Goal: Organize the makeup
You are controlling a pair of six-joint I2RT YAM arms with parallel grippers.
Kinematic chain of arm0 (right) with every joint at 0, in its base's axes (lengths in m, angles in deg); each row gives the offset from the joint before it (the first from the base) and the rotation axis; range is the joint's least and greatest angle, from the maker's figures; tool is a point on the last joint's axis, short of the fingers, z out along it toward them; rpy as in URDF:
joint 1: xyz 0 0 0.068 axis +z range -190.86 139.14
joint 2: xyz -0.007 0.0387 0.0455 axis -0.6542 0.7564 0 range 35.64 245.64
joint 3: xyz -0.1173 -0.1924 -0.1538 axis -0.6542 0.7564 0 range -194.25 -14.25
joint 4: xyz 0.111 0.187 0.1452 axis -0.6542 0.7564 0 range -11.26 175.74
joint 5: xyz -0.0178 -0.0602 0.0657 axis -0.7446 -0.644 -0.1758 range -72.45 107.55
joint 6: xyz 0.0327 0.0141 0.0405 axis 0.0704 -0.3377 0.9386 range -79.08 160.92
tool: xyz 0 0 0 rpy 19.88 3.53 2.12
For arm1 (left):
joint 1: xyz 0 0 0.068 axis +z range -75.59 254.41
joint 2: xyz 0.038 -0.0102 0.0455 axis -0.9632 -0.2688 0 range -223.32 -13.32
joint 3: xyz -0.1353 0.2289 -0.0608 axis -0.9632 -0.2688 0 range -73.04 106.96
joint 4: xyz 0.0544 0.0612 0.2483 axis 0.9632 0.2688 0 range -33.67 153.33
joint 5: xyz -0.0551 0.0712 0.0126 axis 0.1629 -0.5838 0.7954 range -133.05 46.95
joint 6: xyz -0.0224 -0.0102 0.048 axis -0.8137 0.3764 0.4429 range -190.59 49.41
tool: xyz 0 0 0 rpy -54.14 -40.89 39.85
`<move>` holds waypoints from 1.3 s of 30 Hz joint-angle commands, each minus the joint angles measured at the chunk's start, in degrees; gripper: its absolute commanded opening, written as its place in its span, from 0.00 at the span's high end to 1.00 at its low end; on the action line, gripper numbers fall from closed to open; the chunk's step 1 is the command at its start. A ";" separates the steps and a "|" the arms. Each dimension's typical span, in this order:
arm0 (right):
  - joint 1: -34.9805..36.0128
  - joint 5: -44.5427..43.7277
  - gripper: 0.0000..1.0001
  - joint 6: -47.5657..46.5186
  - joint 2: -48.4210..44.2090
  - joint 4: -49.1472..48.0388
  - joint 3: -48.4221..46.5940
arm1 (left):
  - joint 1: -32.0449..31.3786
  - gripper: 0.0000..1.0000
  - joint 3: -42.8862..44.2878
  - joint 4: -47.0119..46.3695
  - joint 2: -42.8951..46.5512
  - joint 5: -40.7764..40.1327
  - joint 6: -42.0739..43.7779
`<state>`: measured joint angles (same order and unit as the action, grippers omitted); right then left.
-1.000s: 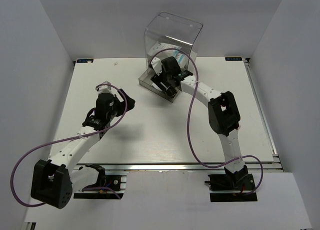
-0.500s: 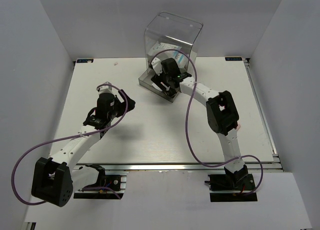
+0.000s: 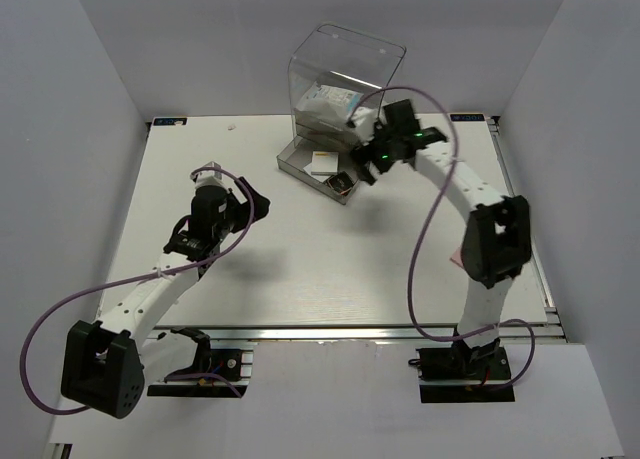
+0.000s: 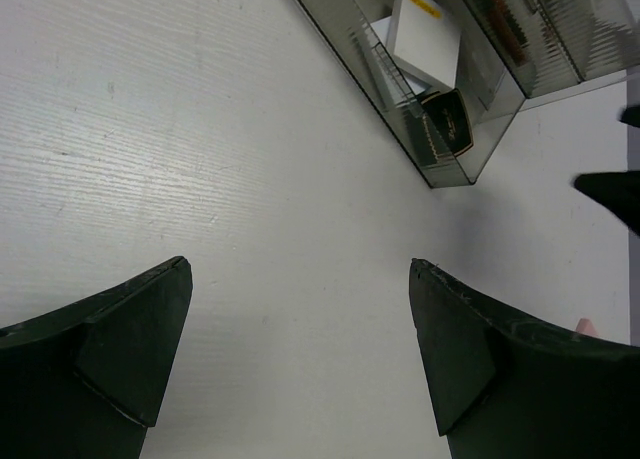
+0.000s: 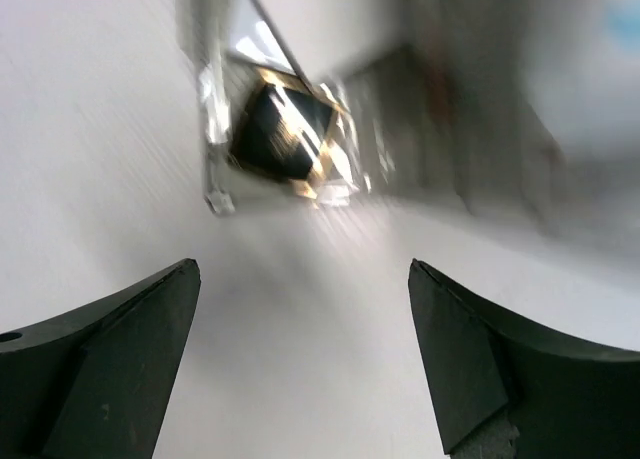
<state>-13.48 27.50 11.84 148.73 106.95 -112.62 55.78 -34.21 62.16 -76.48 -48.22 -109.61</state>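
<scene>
- Top view: the right fingers (image 3: 372,161) are spread and carry nothing. They hang just beside the right end of the pulled-out drawer (image 3: 300,169), apart from it.
- The left fingers (image 3: 210,179) are also spread and empty, over bare worktop (image 3: 300,269), well apart from the drawer.
- A white square (image 3: 323,162) and the black gold-rimmed compact (image 3: 345,184) lie in the drawer. A clear packet (image 3: 330,101) sits inside the clear box (image 3: 345,74) behind it. A loose pink item shows on the worktop at the right.
- Left wrist view: the left fingers (image 4: 130,339) stand wide over bare worktop (image 4: 200,129). Beyond them the drawer (image 4: 400,119) holds the white square (image 4: 425,34), with the compact (image 4: 448,124) in its near corner.
- Right wrist view, blurred: the right fingers (image 5: 110,349) are wide apart with nothing between them. The compact (image 5: 285,134) lies in the drawer corner (image 5: 215,194) ahead.
- Judgement: the pink item is still out, so the step in hand is probably fetching it.
- Recommendation: once the pink item is in, press on the drawer's front wall, square to its travel and near mid-width, so it does not skew in the box.
- Keep the fingertips low on the wall and outside the rim, clear of the compact.
- Push slowly. The box looks light and may slide back or tip. The left arm could steady it.
</scene>
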 commanded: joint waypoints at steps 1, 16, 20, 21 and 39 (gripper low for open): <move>-9.52 6.57 0.10 1.04 -9.37 11.84 4.22 | 0.00 0.02 -0.68 -1.69 2.69 -0.02 -0.35; -33.52 -5.22 0.11 -19.61 -32.51 20.13 41.15 | 0.09 0.02 0.02 -8.45 -2.14 5.08 -0.61; -33.88 -5.82 0.11 -23.64 -31.89 17.77 43.26 | 0.09 0.02 -0.33 -8.73 -2.41 7.01 -0.79; -33.97 -5.91 0.10 -25.65 -30.84 16.46 43.61 | 0.09 0.02 -0.42 -8.55 -2.32 6.93 -0.79; -33.88 -7.58 0.11 -28.22 -17.65 7.66 41.15 | 0.09 0.02 -1.39 -6.09 0.40 3.41 -0.44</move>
<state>-47.36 21.45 -14.76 130.40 118.62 -71.55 55.82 -36.05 55.82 -77.57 -44.02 -110.47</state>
